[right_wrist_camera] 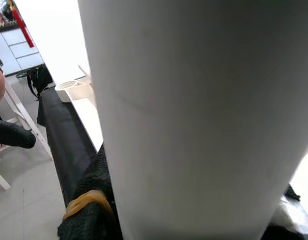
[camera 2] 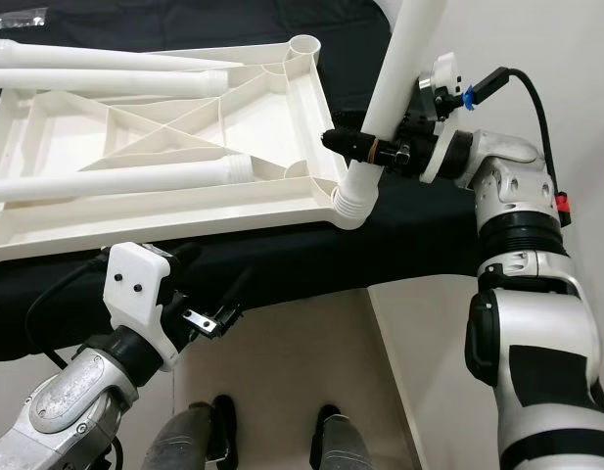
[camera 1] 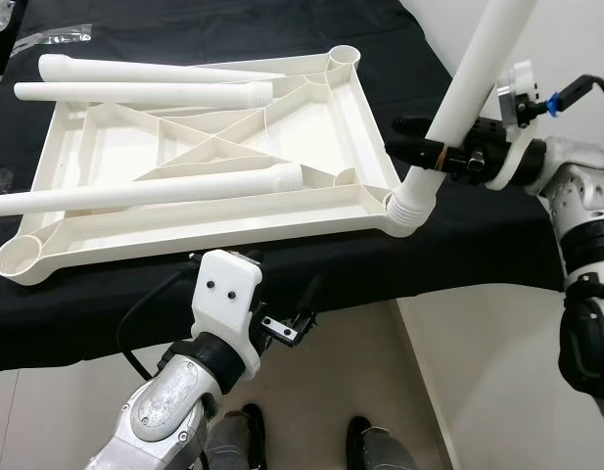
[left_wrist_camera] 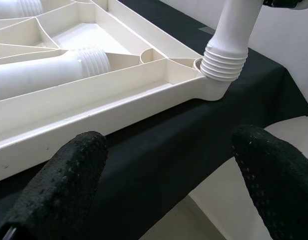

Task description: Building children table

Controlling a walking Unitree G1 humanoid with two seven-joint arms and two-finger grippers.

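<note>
On the black cloth lies the white tabletop, underside up, three loose legs resting across it. Right gripper pinches a fourth leg, tilted, its threaded end at the near right corner socket. Left gripper hovers below the near edge, fingers spread.

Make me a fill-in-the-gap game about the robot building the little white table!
1. The right gripper is shut on a white plastic leg standing in the tabletop's near right ______ socket.
2. The upside-down white plastic tabletop lies on a ______ cloth.
3. ______ loose white legs lie across the tabletop.
4. The left gripper hovers at the tabletop's near edge with its fingers ______.

Missing words: corner; black; three; open
</note>
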